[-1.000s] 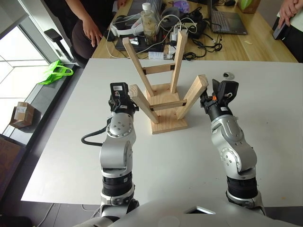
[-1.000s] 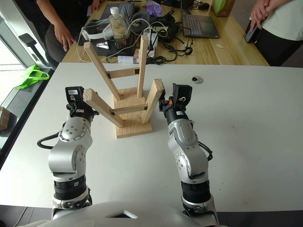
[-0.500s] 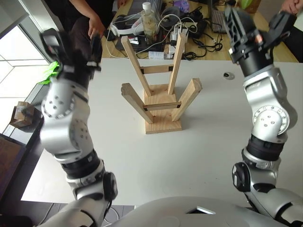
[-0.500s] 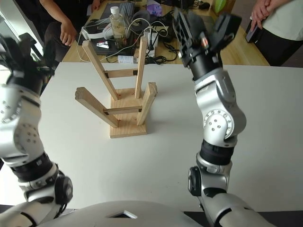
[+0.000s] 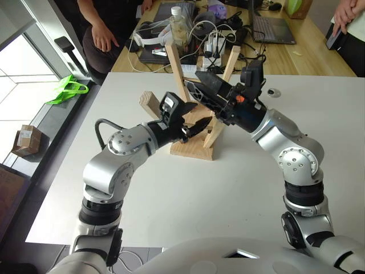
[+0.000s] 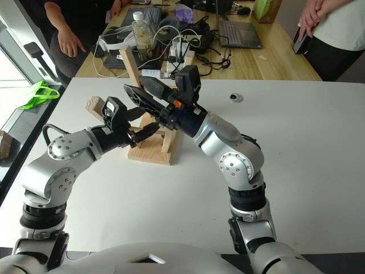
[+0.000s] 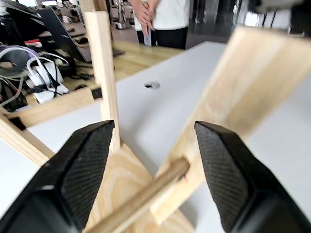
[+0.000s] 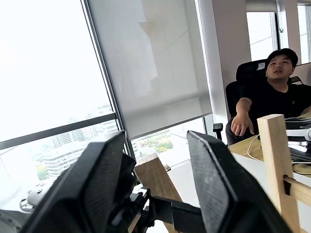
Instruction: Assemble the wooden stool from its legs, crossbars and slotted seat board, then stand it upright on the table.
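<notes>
Beside the upturned pale-wood stool, left end effector gapes wide, empty; right end effector likewise

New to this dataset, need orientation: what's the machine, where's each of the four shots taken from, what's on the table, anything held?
It is a humanoid robot with two arms, each ending in a two-fingered end effector. Two pictures come from its head, looking down over the arms; the other two come from cameras on its wrists. On the white table stands a wooden stool, upside down: seat board on the surface, legs pointing up, crossbars joining them. The left end effector is low among the legs, open, facing a crossbar. The right end effector hovers higher by the legs, also open. Nothing is held. Behind is a wooden desk with laptops, cables and a bottle.
</notes>
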